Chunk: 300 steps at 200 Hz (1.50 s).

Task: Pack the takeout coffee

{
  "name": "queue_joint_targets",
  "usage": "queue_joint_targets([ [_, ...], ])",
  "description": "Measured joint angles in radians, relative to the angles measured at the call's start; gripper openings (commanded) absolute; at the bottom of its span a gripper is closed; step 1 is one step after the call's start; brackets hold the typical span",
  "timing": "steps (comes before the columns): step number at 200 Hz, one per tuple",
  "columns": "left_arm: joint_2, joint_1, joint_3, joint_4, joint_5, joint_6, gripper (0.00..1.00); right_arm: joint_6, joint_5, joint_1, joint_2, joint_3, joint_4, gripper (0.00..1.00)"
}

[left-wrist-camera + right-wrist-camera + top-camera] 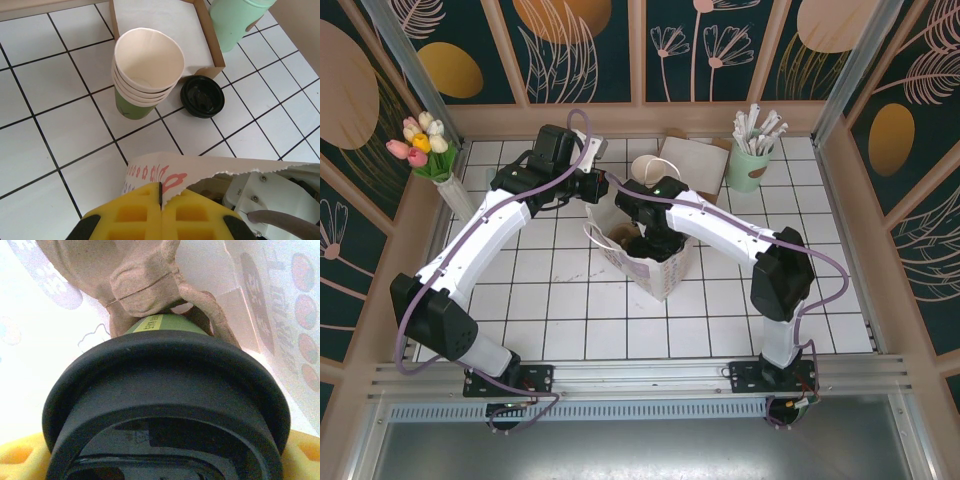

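Observation:
The white paper bag (658,268) with flower print stands mid-table. My left gripper (161,194) is shut on the bag's serrated rim (210,167), and it shows at the bag's far side (603,188) from above. My right gripper (648,240) reaches down into the bag's mouth. In the right wrist view the takeout coffee (165,390) is very close: black round lid, dark-green body (160,323) with a yellow label. It sits inside the bag between my yellow pads (306,452), which are shut on it. Brown crumpled paper (145,285) lies below the cup.
A stack of cream-white cups (147,65) sits in a green cup (131,107) beyond the bag, with a loose black lid (202,96) beside it. A cardboard tray (165,15) and a mint-green cup of straws (748,165) stand at the back. A tulip vase (425,150) is far left.

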State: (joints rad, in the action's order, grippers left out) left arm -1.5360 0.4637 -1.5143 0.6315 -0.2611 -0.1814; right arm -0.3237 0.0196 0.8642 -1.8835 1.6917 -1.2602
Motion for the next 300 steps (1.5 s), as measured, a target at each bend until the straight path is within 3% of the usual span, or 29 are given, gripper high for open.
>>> queue_joint_targets([
  [300,0.0,0.0,0.0,0.0,0.003,-0.001,0.0,0.004,0.001,-0.001,0.0,-0.023,0.005,0.58],
])
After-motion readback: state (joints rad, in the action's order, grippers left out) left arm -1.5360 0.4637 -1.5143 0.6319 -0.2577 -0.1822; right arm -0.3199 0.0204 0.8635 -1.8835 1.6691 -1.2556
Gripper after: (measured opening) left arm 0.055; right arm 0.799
